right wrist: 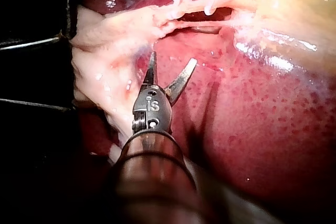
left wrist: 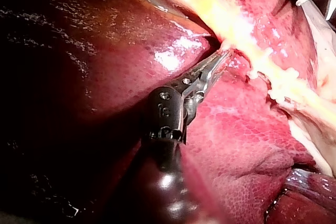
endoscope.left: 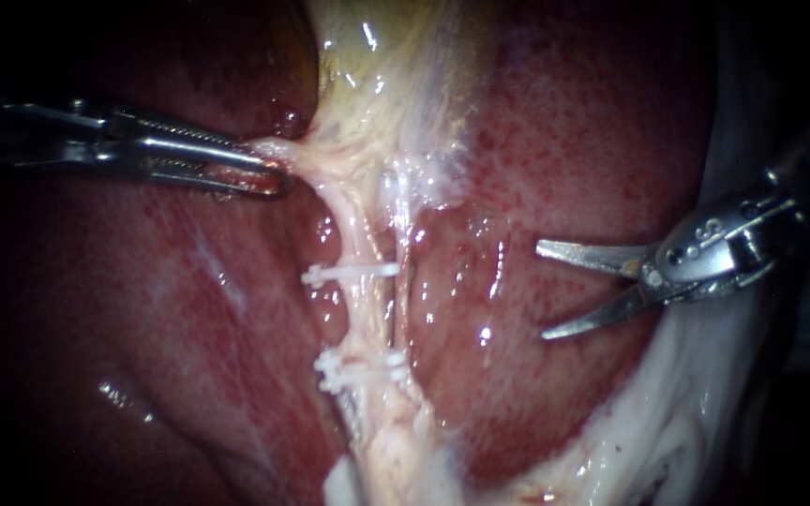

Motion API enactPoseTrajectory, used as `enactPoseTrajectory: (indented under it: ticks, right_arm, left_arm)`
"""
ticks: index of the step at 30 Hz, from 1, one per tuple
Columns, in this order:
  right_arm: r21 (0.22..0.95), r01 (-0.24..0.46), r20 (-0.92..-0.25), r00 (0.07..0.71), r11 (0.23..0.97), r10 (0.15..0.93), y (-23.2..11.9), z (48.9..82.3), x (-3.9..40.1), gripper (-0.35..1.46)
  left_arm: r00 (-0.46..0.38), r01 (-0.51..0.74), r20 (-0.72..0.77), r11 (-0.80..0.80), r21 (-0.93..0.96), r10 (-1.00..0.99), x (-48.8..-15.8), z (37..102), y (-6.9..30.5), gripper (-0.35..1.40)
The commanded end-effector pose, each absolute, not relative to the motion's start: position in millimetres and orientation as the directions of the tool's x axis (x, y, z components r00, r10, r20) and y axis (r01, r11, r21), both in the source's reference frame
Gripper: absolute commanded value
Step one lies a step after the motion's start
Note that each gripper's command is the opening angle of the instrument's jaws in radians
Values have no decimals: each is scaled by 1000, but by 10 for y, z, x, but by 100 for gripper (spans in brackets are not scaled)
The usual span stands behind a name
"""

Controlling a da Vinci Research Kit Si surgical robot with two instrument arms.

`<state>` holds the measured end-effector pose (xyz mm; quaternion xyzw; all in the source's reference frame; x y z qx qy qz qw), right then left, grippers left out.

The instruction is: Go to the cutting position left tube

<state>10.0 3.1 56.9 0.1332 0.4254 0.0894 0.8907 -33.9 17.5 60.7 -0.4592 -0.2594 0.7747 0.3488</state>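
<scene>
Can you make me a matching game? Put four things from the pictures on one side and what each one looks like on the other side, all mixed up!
Things:
1. left instrument
2. right instrument
3. upper clip
4. liver

What it looks like:
A. white, sitting across a tube
B. dark red and shiny, lying under everything
C. jaws open, holding nothing
D. jaws shut on pale tissue

Pairs: 1-D, 2-C, 3-A, 4-B
</scene>
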Motion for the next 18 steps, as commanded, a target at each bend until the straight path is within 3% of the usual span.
enactPoseTrajectory:
  ticks: [1,11,18]
  right_arm:
    - [315,-43,-735,621,948,273,30,569,100,143]
    - [322,-34,-736,619,946,273,31,569,101,143]
    - [352,12,-747,607,936,273,28,571,118,143]
  left_arm:
    - [-335,-300,-530,-621,-724,779,-337,602,176,-35]
    - [-306,-317,-531,-611,-726,790,-297,550,199,-35]
    - [-304,-322,-531,-610,-724,791,-296,550,199,-35]
